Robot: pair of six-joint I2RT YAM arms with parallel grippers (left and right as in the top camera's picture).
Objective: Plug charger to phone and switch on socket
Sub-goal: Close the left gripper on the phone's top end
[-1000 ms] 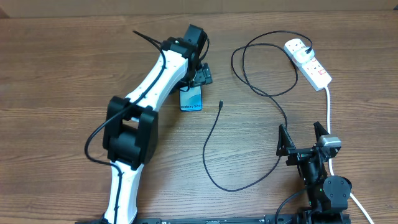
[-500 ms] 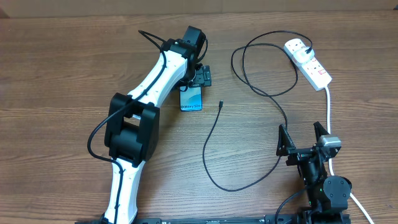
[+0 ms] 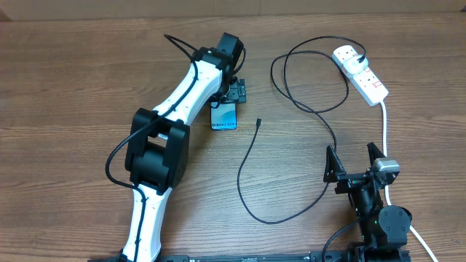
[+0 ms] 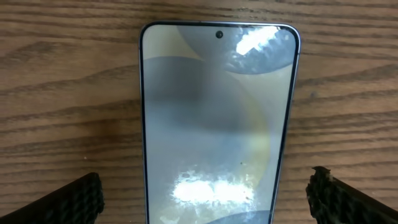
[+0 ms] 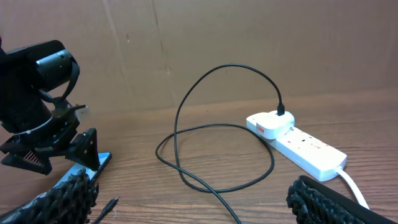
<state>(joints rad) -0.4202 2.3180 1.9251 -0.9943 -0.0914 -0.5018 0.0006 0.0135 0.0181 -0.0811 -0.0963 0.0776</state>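
Note:
The phone [image 3: 224,118] lies flat on the wooden table with its blue screen up. It fills the middle of the left wrist view [image 4: 217,118]. My left gripper [image 3: 234,91] is open just above the phone's far end, one finger on each side of it and not touching it [image 4: 205,202]. The charger's black connector tip [image 3: 258,123] lies just right of the phone. Its cable [image 5: 217,134] loops back to the white plug in the socket [image 3: 362,73]. My right gripper [image 3: 357,164] is open and empty near the front right, well short of the socket [image 5: 305,146].
The socket's thick white lead [image 3: 384,127] runs down the right side past my right arm. A brown cardboard wall [image 5: 249,37] stands behind the table. The charger cable loops across the table between the two arms.
My left arm has shifted slightly to the right, and its gripper has stayed over the phone. The right arm, cable and socket have not moved.

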